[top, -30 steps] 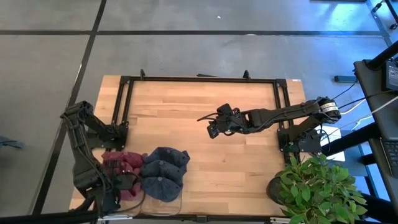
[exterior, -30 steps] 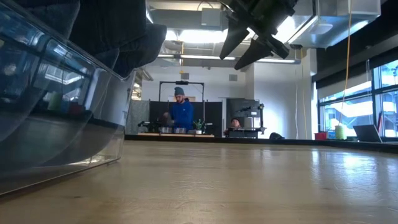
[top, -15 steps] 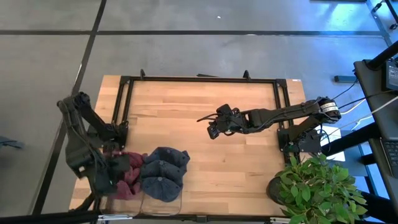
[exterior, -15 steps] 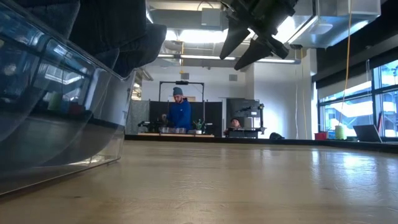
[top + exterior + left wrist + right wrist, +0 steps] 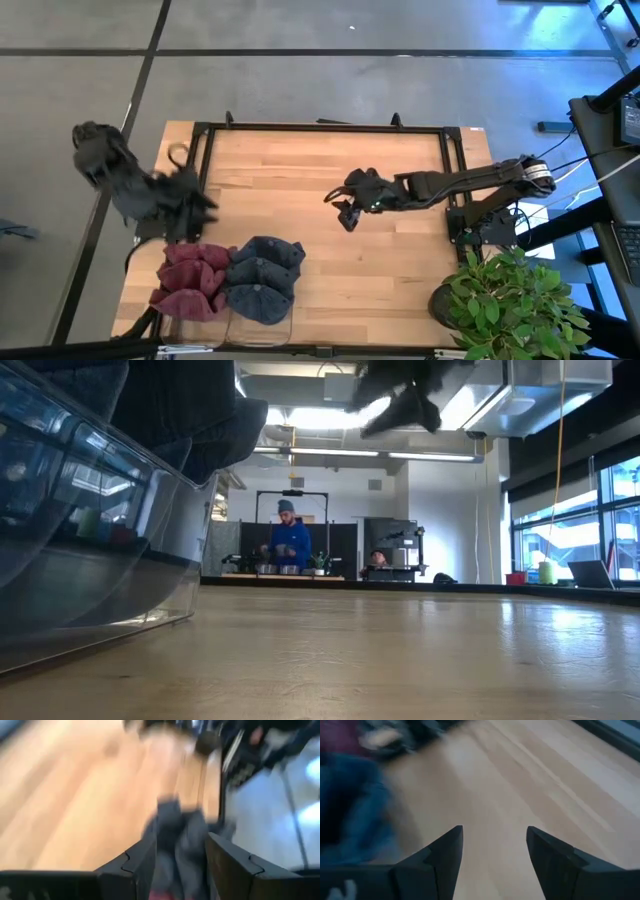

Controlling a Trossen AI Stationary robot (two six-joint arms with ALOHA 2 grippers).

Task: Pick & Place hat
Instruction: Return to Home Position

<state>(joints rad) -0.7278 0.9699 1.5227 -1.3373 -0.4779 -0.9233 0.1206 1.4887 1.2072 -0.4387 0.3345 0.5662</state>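
Maroon hats [image 5: 190, 280] and blue-grey hats [image 5: 262, 280] lie heaped in a clear bin [image 5: 285, 325] at the table's near left. In the low view the bin's clear wall [image 5: 90, 560] fills the left, with a dark hat [image 5: 200, 410] over its rim. My left gripper [image 5: 195, 212] is open and empty, off the far side of the maroon hats; its wrist view [image 5: 180, 845] is blurred. My right gripper [image 5: 345, 218] is open and empty above the middle of the table, and it also shows in its wrist view [image 5: 492, 832] and in the low view [image 5: 400, 400].
A black frame [image 5: 320, 127] runs along the table's far, left and right edges. Bare wood [image 5: 380, 280] lies between the bin and the right arm. A potted plant [image 5: 510, 300] stands off the near right corner. People are in the room far behind the table [image 5: 288, 545].
My left gripper has drawn away from the maroon hats in the bin, going up and toward the table's far edge; the maroon hats now lie uncovered. My right gripper has turned about above the middle of the table and stays open.
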